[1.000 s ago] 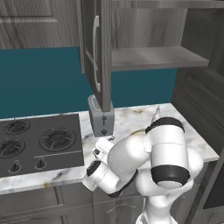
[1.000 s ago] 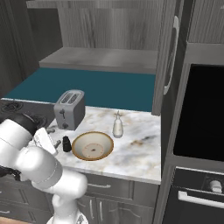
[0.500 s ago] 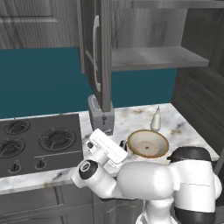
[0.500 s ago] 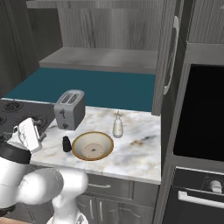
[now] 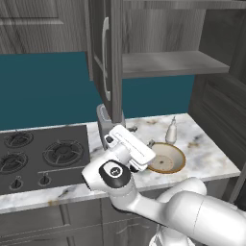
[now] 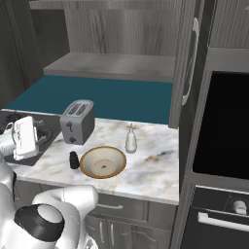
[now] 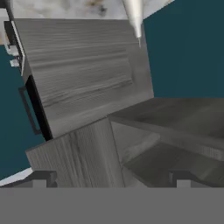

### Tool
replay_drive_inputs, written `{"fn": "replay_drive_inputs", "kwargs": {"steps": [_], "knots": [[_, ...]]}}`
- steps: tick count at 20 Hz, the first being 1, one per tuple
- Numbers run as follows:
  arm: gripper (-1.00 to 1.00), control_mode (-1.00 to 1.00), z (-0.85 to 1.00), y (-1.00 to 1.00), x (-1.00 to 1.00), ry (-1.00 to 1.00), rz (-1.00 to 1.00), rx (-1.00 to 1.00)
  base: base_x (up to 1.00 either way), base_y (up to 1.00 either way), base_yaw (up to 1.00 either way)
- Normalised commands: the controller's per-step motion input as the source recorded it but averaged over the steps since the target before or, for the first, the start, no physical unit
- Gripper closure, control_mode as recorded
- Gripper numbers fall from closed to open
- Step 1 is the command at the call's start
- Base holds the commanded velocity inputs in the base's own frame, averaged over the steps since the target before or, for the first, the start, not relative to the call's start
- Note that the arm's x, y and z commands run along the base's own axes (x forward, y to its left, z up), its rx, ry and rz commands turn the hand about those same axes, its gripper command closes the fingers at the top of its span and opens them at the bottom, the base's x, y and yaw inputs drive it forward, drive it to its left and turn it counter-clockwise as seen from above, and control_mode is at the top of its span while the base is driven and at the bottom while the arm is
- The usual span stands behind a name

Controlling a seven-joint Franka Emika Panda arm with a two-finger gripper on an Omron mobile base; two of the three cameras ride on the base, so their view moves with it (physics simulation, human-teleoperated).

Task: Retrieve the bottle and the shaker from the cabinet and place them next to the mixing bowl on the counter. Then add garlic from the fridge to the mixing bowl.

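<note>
A: Going left to right along the counter (image 6: pixel 146 168), what's sorted?

B: The small dark shaker (image 6: pixel 74 160) stands just left of the mixing bowl (image 6: pixel 102 162), and the pale bottle (image 6: pixel 131 139) stands just behind the bowl's right rim. I'd call the cabinet (image 5: pixel 173 62) part done; its shelf looks bare. The garlic is left: the bowl looks empty, and no fridge shows.

A: And the gripper (image 7: pixel 110 178)?

B: Fingers (image 7: pixel 42 178) spread wide, nothing between them. In the hand view, the open cabinet door lies ahead of the tips, the shelf off toward the right one, and the bottle's neck (image 7: pixel 134 15) far beyond them. From the right base view the hand (image 6: pixel 24 137) hangs over the stove side, well left of the toaster (image 6: pixel 77 120).

A: Changed from before?

B: A second ago the arm was folded low at the counter edge; it has since swung up and out leftward. Bowl, bottle and shaker haven't moved.
</note>
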Motion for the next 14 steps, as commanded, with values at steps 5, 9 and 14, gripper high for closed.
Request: {"fn": "replay_drive_inputs", "kwargs": {"steps": [5, 9, 14], "knots": [[-1.0, -1.0, 0.24, -0.55, -0.09, 0.2, -0.03, 0.14, 0.0, 0.0, 0.0], [-1.0, -1.0, 0.02, -0.53, -0.06, 0.07, -0.04, 0.19, 0.0, 0.0, 0.0], [-1.0, -1.0, 0.01, -0.53, -0.18, -0.26, -0.05, 0.46, 0.0, 0.0, 0.0]]}}
